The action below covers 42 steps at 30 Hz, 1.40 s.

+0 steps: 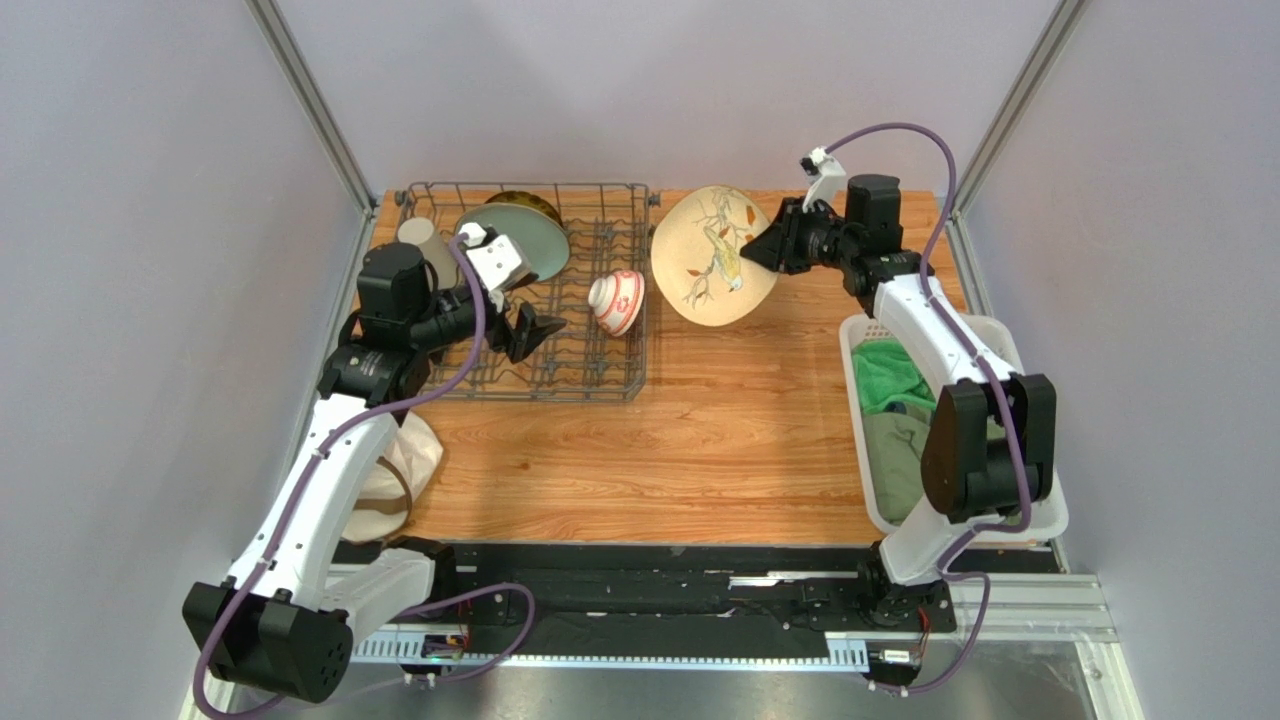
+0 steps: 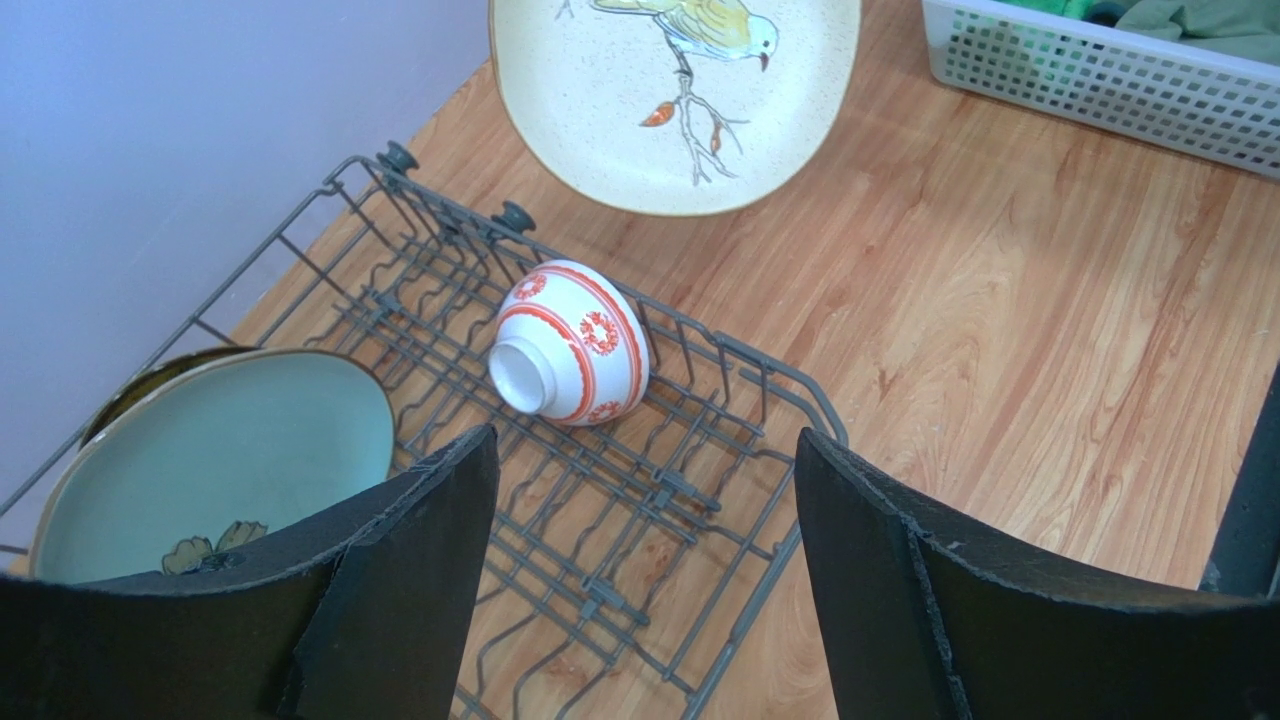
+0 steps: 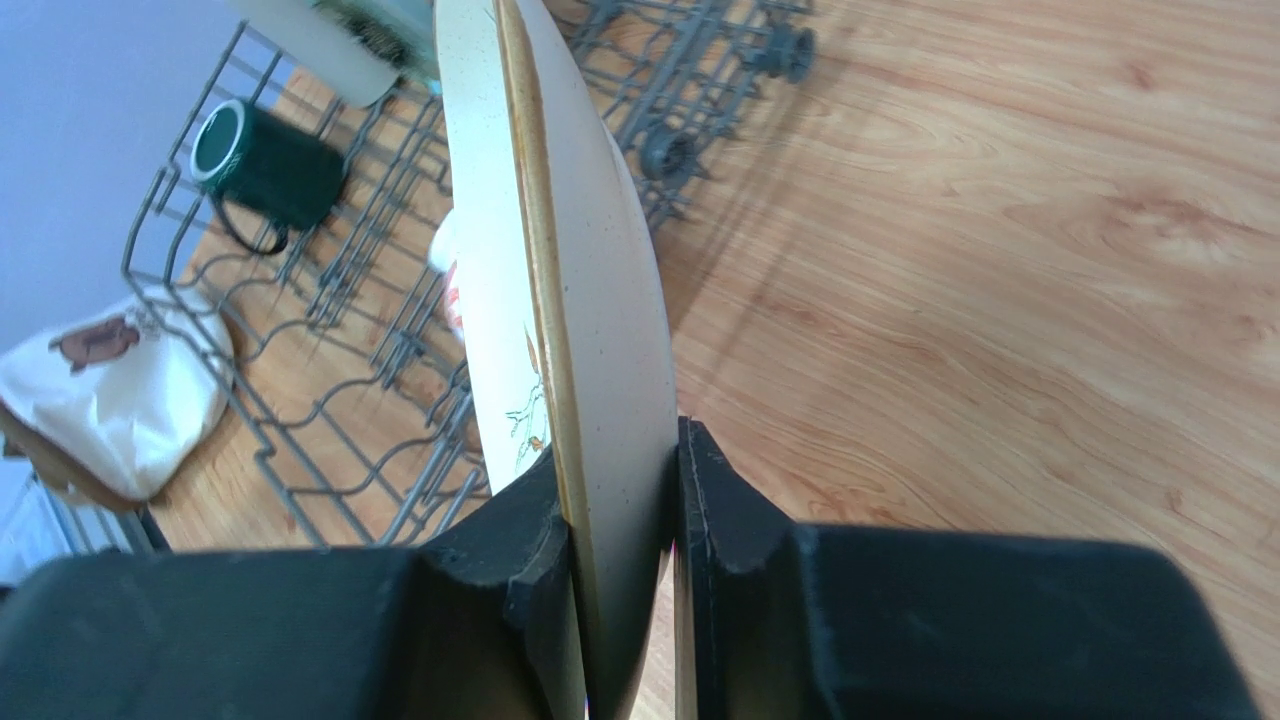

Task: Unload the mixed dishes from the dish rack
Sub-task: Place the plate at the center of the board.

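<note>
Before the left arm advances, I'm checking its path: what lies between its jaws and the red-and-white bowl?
Only bare dish rack wires, up to the bowl; left wrist view.

What we see only partly

From above, the yellow-and-dark patterned plate (image 1: 508, 198) is hidden mostly behind the pale green flowered plate (image 1: 529, 240), and the left arm (image 1: 394, 293) covers part of the beige handleless cup (image 1: 421, 242). In the left wrist view the top edge cuts off the cream plate (image 2: 676, 105).
</note>
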Each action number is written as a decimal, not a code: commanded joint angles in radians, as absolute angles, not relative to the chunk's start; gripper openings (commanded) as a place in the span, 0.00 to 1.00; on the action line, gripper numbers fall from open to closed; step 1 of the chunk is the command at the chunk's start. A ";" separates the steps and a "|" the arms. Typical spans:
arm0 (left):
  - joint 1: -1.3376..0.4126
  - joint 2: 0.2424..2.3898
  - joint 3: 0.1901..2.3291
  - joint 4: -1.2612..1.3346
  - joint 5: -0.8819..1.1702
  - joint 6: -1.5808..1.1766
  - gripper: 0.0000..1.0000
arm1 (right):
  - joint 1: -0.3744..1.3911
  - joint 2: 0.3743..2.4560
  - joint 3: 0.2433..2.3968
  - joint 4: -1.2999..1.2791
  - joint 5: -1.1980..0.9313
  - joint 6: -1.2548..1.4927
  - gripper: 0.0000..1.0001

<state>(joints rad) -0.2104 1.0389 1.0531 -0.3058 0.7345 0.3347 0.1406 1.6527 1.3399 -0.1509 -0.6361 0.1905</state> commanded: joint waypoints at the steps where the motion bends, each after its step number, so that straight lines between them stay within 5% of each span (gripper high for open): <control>1: -0.215 1.045 1.042 -0.253 0.726 0.307 0.80 | 0.089 1.724 1.482 0.029 -0.661 0.351 0.00; 20: -0.215 1.103 1.009 -0.215 0.729 0.285 0.79 | -0.094 2.132 1.735 0.068 -0.755 0.525 0.00; 42: -0.215 1.134 1.011 -0.227 0.742 0.291 0.79 | -0.110 2.319 1.833 0.005 -0.853 0.526 0.00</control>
<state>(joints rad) -0.2104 1.1282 1.0122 -0.2497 0.7238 0.2970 -0.1059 2.3428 1.7611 -0.0719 -0.7353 0.4820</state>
